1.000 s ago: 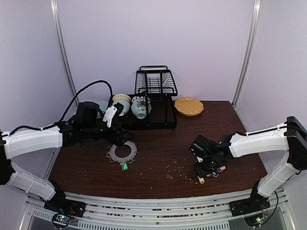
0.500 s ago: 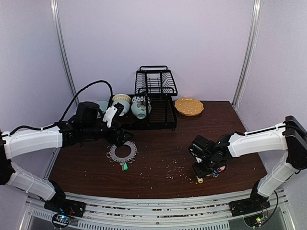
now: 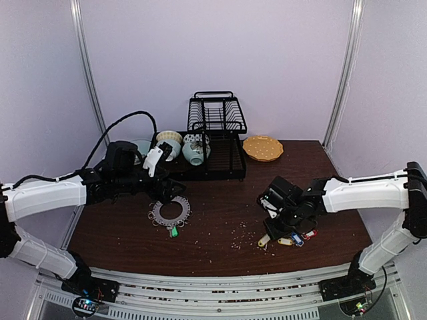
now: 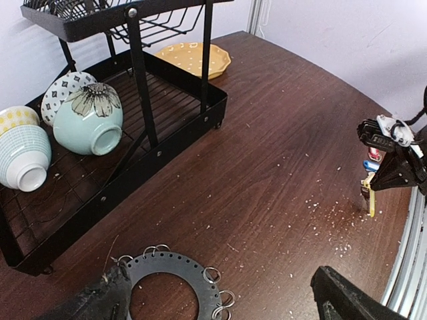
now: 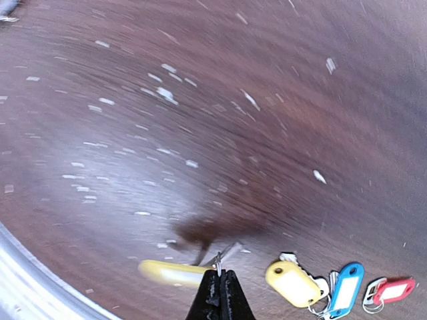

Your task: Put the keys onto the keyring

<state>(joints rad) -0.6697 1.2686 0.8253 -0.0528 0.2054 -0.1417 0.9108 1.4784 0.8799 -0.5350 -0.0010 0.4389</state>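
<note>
The keyring point(image 3: 170, 212) is a flat grey disc lying left of centre, with a green-tagged key point(image 3: 174, 231) at its near edge. My left gripper point(image 3: 168, 193) hovers just behind it. In the left wrist view my left gripper point(image 4: 221, 293) is open, its fingers on either side of the keyring point(image 4: 200, 280). My right gripper point(image 5: 221, 277) is shut on the small metal ring of a yellow-tagged key point(image 5: 170, 272), which hangs just above the table. That key point(image 3: 264, 240) dangles below my right gripper point(image 3: 270, 232). Yellow point(image 5: 292, 283), blue point(image 5: 345, 288) and red point(image 5: 393, 291) tagged keys lie to the right.
A black dish rack point(image 3: 215, 143) with bowls point(image 3: 195, 151) stands at the back. An orange scalloped plate point(image 3: 263, 147) lies to its right. Crumbs point(image 3: 243, 233) are scattered over the middle of the table. The metal front rail point(image 5: 27, 267) runs close to my right gripper.
My right gripper has shut on the yellow-tagged key's ring and carried it up and to the left, away from the other keys. The left arm has not moved.
</note>
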